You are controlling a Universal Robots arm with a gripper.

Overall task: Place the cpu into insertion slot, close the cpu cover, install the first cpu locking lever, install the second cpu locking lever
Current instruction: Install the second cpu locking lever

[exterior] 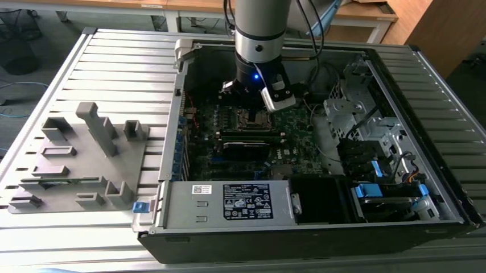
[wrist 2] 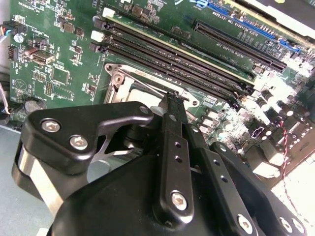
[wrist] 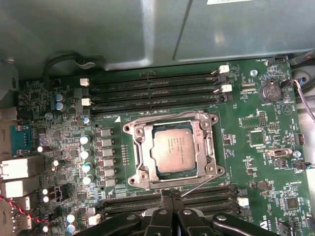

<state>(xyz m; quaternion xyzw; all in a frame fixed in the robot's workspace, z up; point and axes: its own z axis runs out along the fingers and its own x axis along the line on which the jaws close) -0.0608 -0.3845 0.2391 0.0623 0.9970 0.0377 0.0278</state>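
The cpu (wrist: pixel 172 147), a silver-grey square chip, lies flat in the insertion slot (wrist: pixel 132 129) at the middle of the green motherboard. The cpu cover (wrist: pixel 142 152), a thin metal frame, lies down around the chip. A thin wire lever (wrist: pixel 199 186) angles out from the socket's edge towards my gripper (wrist: pixel 171 195). The black fingers are shut together with nothing between them, just beside that socket edge. In the second wrist view the gripper (wrist 2: pixel 170 97) tips sit over the socket's metal rim (wrist 2: pixel 123 78). In the exterior view the arm stands over the insertion slot (exterior: pixel 254 118) inside the open computer case.
Long black memory slots (wrist: pixel 152 91) run along both sides of the socket. A labelled grey power-supply box (exterior: pixel 227 202) fills the case's near side, and drive bays with cables (exterior: pixel 372 165) stand at the exterior view's right. A grey fixture tray (exterior: pixel 76 159) sits outside the case at the left.
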